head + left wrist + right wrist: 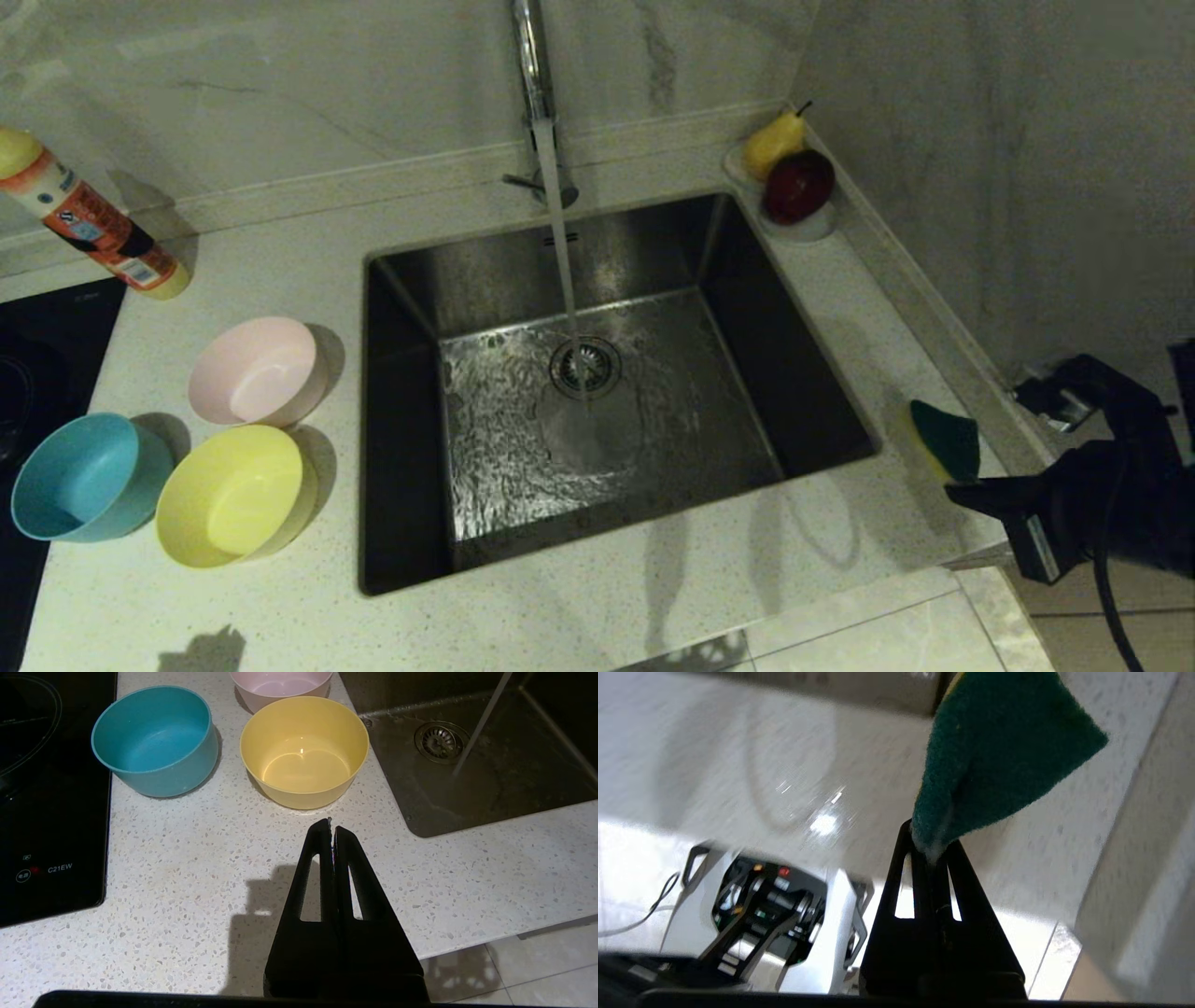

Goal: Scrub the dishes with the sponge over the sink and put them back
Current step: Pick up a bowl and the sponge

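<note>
Steel basin first: the sink [523, 280] is wet and the tap [530, 56] is running a stream of water [563, 252] onto the drain strainer [585, 366], but you have no dish in it. All 3 dishes stand on the countertop [523, 625] to the left of the sink: the pale pink bowl [254, 371] nearest the wall, the yellow bowl [231, 496] in front of it and the teal bowl [84, 478] beside the yellow one, close to the black cooktop [37, 373]. I cannot tell from here whether any of them is already scrubbed, so I judge that you are at the beginning: the sponge is taken, and the scrubbing of 3 bowls and putting them back is left. Your right gripper [931, 851] is closed on the sponge [945, 439], pinching it by 1 corner so the green face hangs free past the tips; it is above the counter at the right of the sink, near the front corner, not over the basin. Your left gripper [332, 828] has its fingers pressed together and holds nothing; it hangs above the bare counter, just in front of the yellow bowl and not touching it. Behind the sink a small white dish [812, 224] carries a pear and a dark red fruit; it is not part of your work.
</note>
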### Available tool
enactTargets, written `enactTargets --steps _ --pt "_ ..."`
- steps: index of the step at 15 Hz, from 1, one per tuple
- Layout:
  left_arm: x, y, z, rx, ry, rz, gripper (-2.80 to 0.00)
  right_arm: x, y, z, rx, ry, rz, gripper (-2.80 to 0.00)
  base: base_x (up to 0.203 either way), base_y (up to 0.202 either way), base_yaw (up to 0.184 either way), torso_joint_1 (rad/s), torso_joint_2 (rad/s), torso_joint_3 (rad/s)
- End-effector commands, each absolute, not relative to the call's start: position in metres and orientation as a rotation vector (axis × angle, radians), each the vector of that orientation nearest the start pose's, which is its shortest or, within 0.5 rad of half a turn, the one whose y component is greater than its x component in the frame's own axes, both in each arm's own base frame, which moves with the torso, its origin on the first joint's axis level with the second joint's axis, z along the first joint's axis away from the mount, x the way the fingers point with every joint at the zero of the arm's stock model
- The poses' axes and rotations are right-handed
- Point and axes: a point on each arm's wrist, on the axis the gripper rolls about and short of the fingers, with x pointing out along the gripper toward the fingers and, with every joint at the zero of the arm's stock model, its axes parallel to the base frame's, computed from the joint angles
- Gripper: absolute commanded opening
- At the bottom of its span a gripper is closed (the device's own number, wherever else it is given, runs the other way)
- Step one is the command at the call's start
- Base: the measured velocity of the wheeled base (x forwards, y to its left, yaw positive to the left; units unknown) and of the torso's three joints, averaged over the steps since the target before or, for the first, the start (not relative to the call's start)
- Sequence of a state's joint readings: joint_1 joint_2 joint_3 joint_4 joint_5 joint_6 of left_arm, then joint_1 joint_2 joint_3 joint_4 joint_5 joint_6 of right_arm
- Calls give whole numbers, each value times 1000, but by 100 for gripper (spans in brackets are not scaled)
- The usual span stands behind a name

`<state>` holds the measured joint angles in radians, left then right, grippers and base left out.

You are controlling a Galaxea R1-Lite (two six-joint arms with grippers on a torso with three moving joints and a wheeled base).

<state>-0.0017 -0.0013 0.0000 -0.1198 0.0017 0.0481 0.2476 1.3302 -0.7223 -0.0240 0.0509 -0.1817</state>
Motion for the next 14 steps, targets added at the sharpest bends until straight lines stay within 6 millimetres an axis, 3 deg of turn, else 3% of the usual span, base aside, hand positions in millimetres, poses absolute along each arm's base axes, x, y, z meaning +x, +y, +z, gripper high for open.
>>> enactTargets --steps 1,6,11,12,14 --pt "-20 0 77 47 -83 2 -280 215 53 179 -236 608 335 -280 0 0 0 0 0 0" --pt "-20 0 77 49 -81 2 -280 240 48 164 -238 608 299 -280 0 0 0 0 0 0" --pt "-20 0 77 47 -83 2 -280 245 48 166 -254 585 297 -280 0 0 0 0 0 0" --pt "-20 0 77 49 -83 2 -280 246 49 166 -253 583 298 0 0 0 0 0 0 0" --pt "-20 0 77 49 -83 2 -280 247 49 167 -253 579 296 0 0 0 0 0 0 0"
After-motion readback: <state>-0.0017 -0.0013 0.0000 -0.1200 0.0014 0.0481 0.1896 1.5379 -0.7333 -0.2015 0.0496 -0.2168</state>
